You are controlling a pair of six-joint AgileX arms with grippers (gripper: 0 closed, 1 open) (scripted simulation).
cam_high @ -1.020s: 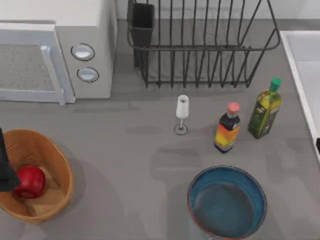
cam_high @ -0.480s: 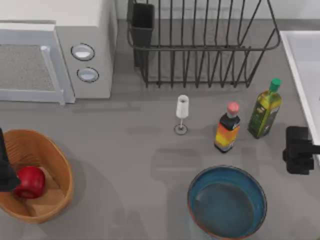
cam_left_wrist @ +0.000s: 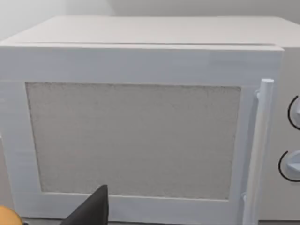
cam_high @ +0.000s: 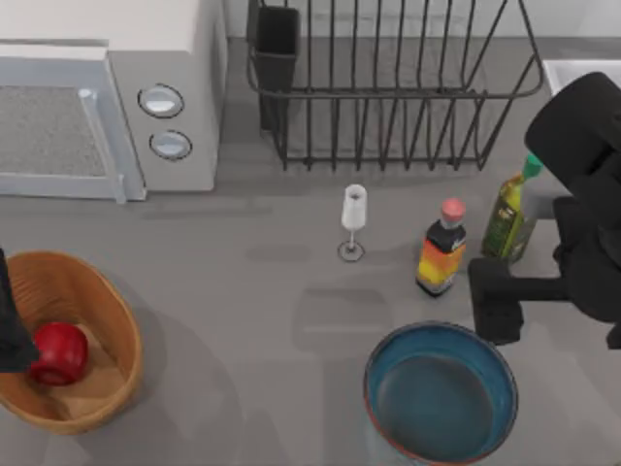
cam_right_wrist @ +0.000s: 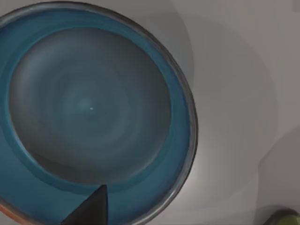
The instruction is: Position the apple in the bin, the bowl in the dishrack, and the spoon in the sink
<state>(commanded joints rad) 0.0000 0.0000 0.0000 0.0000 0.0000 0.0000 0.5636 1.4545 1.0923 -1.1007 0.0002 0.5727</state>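
The teal-blue bowl (cam_high: 439,398) stands upright at the table's front right. The right wrist view looks straight down into the bowl (cam_right_wrist: 89,108). My right gripper (cam_high: 497,309) hangs just above the bowl's far right rim, beside the bottles. The red apple (cam_high: 58,352) lies inside the wicker bin (cam_high: 121,330) at the front left. My left gripper (cam_high: 10,330) stays at the bin's left edge, next to the apple. The black wire dishrack (cam_high: 388,92) stands at the back centre. A corner of the pale sink (cam_high: 561,76) shows at the back right behind my right arm. The spoon is out of view.
A white microwave (cam_high: 107,97) fills the back left and faces the left wrist camera (cam_left_wrist: 140,136). A small wine glass (cam_high: 354,218) stands mid-table. A red-capped sauce bottle (cam_high: 441,250) and a green-capped oil bottle (cam_high: 509,221) stand just behind the bowl.
My right arm has swung in from the right edge to the bowl's far right rim and now covers part of the sink. The left arm, apple and bowl have not moved.
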